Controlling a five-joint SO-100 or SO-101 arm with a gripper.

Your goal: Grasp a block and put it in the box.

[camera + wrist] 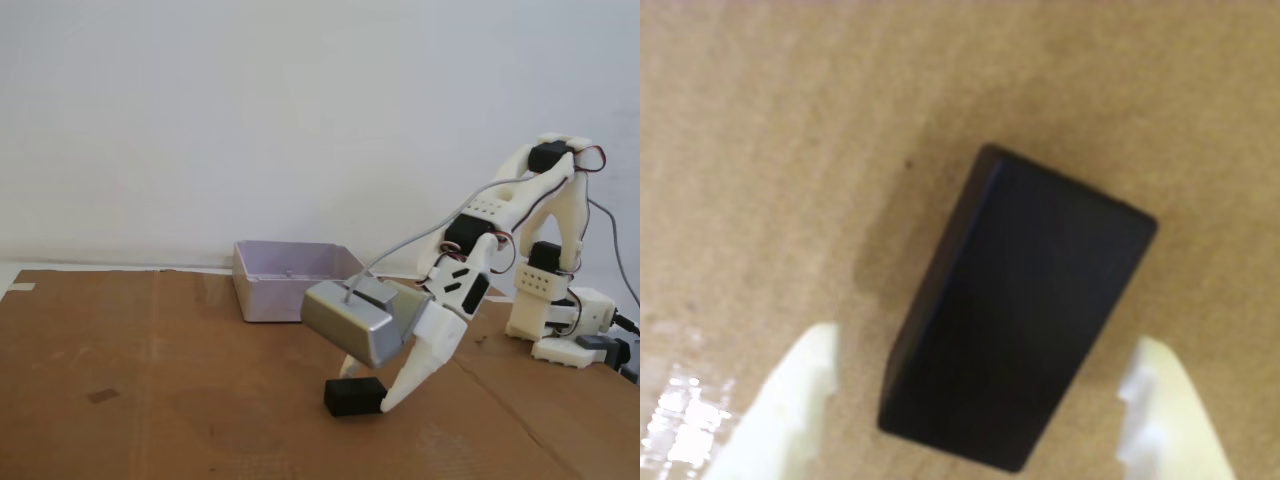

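Note:
A black rectangular block [1015, 310] lies on the brown cardboard surface; in the fixed view the block [352, 396] sits at the front middle. My white gripper [985, 400] is open, one finger [800, 400] to the block's left and the other [1160, 410] to its right, neither touching it. In the fixed view the gripper [375, 390] is lowered around the block. A pale open box [290, 275] stands behind, at the back of the cardboard.
The cardboard [150, 400] covers the table, with a strip of clear tape [680, 420] at the wrist view's lower left. The arm's base [560, 320] stands at the right in the fixed view. A white wall rises behind.

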